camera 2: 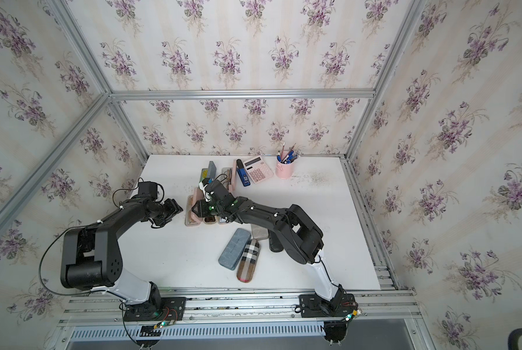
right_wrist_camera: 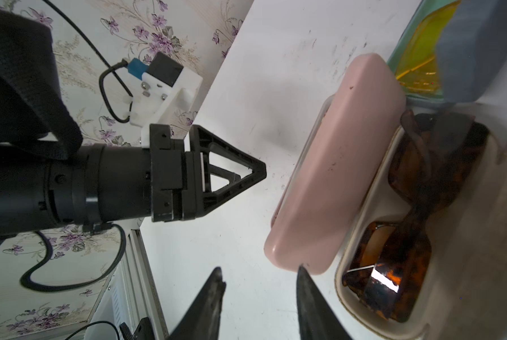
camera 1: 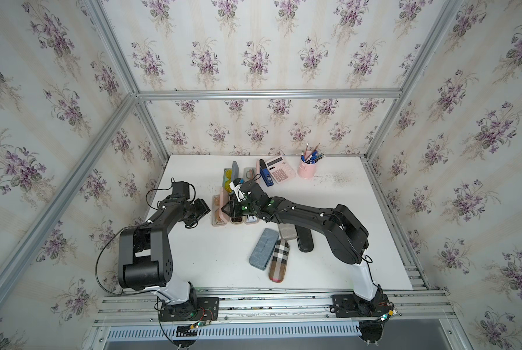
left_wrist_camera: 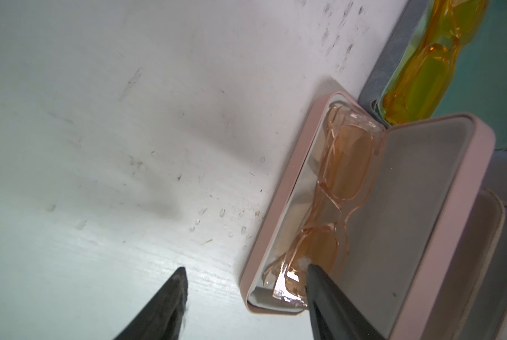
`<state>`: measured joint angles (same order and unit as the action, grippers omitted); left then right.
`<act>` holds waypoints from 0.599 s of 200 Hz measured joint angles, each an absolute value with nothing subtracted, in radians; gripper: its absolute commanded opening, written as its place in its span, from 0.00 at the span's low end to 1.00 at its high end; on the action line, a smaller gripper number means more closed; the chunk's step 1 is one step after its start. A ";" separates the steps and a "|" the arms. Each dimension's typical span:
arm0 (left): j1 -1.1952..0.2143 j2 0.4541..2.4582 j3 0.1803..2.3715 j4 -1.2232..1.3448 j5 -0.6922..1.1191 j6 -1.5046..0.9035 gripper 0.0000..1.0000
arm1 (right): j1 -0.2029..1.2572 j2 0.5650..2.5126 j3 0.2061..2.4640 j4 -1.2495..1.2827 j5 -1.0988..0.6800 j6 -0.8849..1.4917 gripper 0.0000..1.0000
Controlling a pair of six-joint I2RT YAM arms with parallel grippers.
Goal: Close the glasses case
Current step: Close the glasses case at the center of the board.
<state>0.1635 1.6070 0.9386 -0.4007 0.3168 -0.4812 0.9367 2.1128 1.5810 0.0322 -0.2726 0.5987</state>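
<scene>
The pink glasses case (left_wrist_camera: 271,212) lies half open on the white table. Its lid (left_wrist_camera: 452,191) stands raised over peach-framed glasses (left_wrist_camera: 343,164) in the base. My left gripper (left_wrist_camera: 246,268) is open at the case's near end. One fingertip (left_wrist_camera: 312,269) is over the glasses and the other (left_wrist_camera: 181,272) is over bare table, so the base's outer wall lies between them. My right gripper (right_wrist_camera: 258,269) is open and empty, with one fingertip (right_wrist_camera: 302,270) at the end of the pink lid's outer shell (right_wrist_camera: 334,164). In both top views the two grippers (camera 1: 206,209) (camera 2: 197,209) flank the case (camera 1: 219,212).
Beside the pink case are a cream case with tortoiseshell glasses (right_wrist_camera: 408,235) and a teal case with yellow glasses (left_wrist_camera: 417,67). Closed cases lie nearer the front: blue-grey (camera 1: 263,249), plaid (camera 1: 279,260), black (camera 1: 304,242). A calculator (camera 1: 281,169), a stapler (camera 1: 265,174) and a pen cup (camera 1: 306,168) stand at the back.
</scene>
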 measured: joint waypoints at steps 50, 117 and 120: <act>0.164 1.696 0.965 -0.339 0.362 -0.480 0.57 | 0.936 2.135 1.591 0.022 -0.251 0.599 0.40; 0.155 1.782 0.994 -0.293 0.419 -0.479 0.43 | 0.936 2.151 1.596 0.021 -0.242 0.599 0.38; 0.154 1.786 0.996 -0.292 0.420 -0.479 0.42 | 0.936 2.152 1.597 0.020 -0.242 0.599 0.37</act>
